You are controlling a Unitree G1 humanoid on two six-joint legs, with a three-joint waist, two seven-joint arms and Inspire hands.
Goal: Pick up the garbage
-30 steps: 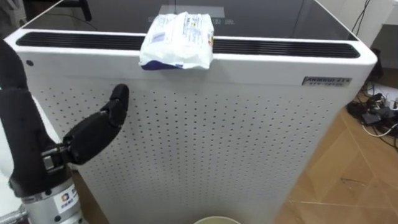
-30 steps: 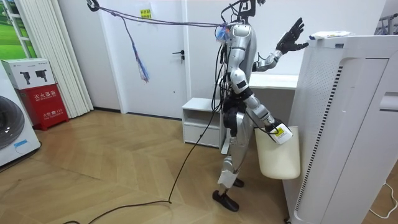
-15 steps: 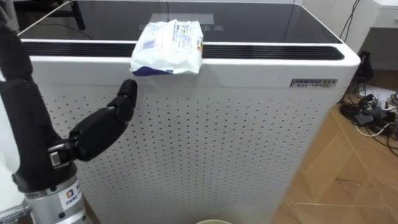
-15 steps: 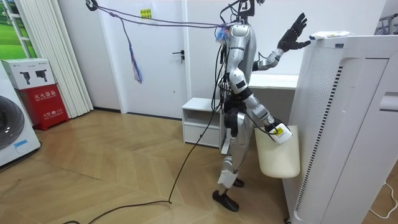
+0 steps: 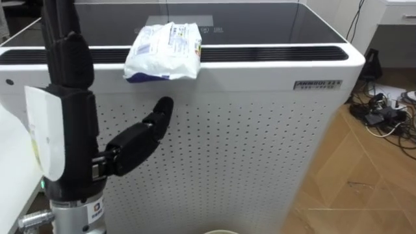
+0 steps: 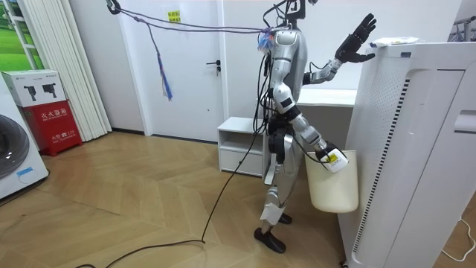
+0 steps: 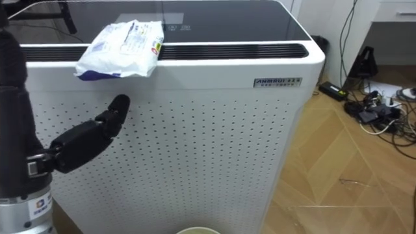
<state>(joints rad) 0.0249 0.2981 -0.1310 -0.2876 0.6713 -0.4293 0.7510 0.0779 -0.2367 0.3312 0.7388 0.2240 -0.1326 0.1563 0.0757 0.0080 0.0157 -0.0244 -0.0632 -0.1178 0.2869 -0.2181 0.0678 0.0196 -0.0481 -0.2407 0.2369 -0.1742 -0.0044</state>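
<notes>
Left hand (image 5: 133, 147) is raised, outstretched, just left of wrapper (image 5: 162, 52) overhanging purifier (image 5: 260, 130) edge.

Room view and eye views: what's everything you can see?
Crinkly plastic wrapper: one, white and blue, on the machine's top edge.
Perforated box-shaped machine: one, white, before the robot.
Plastic bin: one, cream, hanging low beside the machine.
Boxes: two, a white one on a red one, beside the curtain.
Low cabinet: one, white, beside the robot's legs.
Tangled cables: several, dark, on the wooden floor.
Left hand: black, fingers straight, left of the wrapper.
Right hand: low, at the bin's rim.
</notes>
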